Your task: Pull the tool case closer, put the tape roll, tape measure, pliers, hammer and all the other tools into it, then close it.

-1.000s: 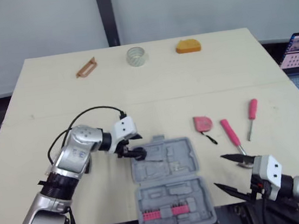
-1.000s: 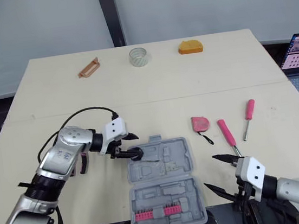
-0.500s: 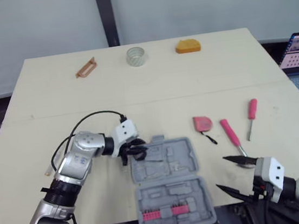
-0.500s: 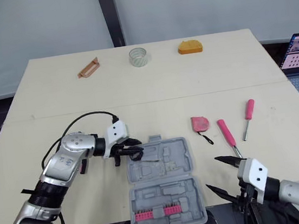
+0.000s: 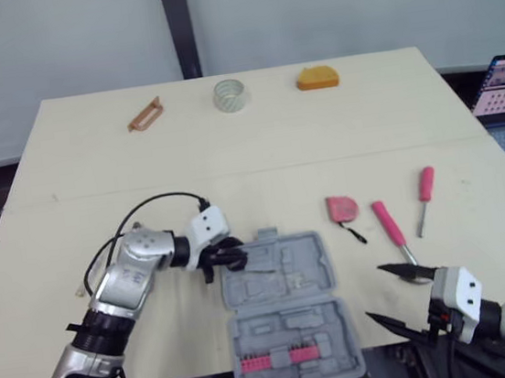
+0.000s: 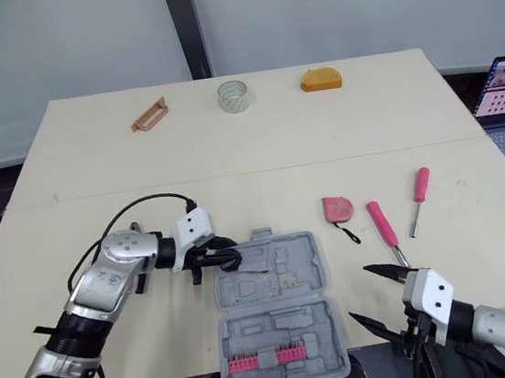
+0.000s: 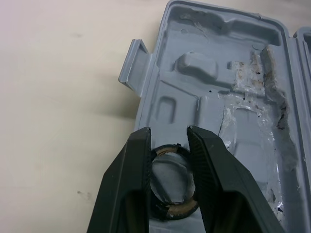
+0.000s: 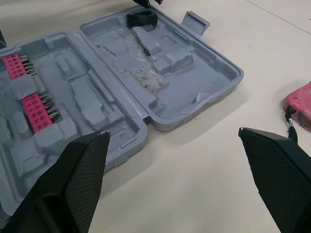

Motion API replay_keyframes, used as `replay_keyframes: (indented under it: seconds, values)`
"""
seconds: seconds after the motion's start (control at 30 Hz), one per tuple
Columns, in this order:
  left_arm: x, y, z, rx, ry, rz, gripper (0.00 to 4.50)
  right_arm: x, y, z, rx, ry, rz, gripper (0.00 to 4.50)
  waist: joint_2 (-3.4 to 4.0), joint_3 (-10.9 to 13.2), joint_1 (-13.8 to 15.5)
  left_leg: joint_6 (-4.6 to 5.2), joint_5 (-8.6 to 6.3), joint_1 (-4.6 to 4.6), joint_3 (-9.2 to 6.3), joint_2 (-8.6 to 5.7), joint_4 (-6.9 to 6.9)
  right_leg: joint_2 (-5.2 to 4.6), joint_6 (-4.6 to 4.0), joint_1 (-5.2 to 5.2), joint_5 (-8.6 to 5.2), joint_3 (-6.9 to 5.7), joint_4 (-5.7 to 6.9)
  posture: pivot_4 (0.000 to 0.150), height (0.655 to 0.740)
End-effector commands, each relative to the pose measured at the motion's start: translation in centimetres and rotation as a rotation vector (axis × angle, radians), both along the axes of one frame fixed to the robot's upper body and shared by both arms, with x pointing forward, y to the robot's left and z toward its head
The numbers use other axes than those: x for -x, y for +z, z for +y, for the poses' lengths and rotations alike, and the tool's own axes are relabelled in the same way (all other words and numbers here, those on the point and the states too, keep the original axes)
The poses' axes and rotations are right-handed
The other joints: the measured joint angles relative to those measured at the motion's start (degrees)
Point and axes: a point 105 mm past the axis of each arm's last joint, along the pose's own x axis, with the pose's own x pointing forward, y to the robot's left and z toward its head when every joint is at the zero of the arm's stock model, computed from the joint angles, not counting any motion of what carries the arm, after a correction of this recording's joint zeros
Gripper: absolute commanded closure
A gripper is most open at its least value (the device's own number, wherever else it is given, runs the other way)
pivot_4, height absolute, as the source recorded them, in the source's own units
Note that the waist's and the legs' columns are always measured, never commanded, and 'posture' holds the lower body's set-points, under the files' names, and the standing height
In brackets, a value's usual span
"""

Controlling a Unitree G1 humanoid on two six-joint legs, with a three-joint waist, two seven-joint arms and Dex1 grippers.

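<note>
- step in hand, as i judge it: loading. the open grey plastic tool case (image 5: 282, 282) lies flat on the pale table (image 5: 232, 173), and the left claw (image 7: 168, 132) hangs over its far left corner.
- left claw: jaws mostly shut, with no sure grip on anything. the black ring-shaped roll of tape (image 7: 177, 209) lies flat in the case right beneath it. the right wrist view shows the roll lying clear of the claw's tips.
- right claw (image 5: 376, 292): spread wide and empty, hovering just beside the case's right edge.
- waiting just beyond the right claw, apart from the case: a pink tape measure (image 5: 340, 207), a thick pink-handled tool (image 5: 386, 221) and a slim pink-handled screwdriver (image 5: 426, 184).
- well beyond both claws, along the table's far edge: a clear tape roll (image 5: 229, 94), an orange rounded object (image 5: 317, 78) and a tan handle-shaped piece (image 5: 145, 115).
- next move, judged: open the left claw and lift it straight up so it doesn't drag the roll out. the right claw is nearest the tape measure, so it should reach forward, come down over it and close across its sides.
</note>
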Motion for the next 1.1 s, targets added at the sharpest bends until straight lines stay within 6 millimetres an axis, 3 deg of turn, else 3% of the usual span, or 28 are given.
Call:
replay_keyframes:
  seconds: [0.03,0.57,1.1]
  values:
    - [-0.1,0.5,0.1,0.008,0.003,-0.050,3.20,0.1,0.6,-0.2,-0.005,0.000,-0.029,0.00,0.00,0.00,0.05,0.00,0.00,0.00,0.00,0.00,0.00,0.00,0.00,0.00,0.00,0.00,0.00,0.150,0.7400]
    - [0.6,-1.9,0.9,-0.077,-0.010,-0.095,3.20,0.0,0.5,-0.1,-0.014,-0.002,-0.033,0.00,0.00,0.00,0.01,-0.01,0.00,0.01,0.00,0.00,0.00,0.00,0.00,0.00,0.00,0.00,-0.01,0.150,0.7400]
    - [0.5,-3.2,2.0,-0.010,0.048,-0.075,3.20,-0.5,1.0,0.3,-0.095,-0.023,-0.094,0.00,0.02,-0.06,-0.05,-0.01,-0.01,0.08,0.01,0.00,-0.01,0.00,0.00,0.05,0.00,0.00,0.00,0.150,0.7400]
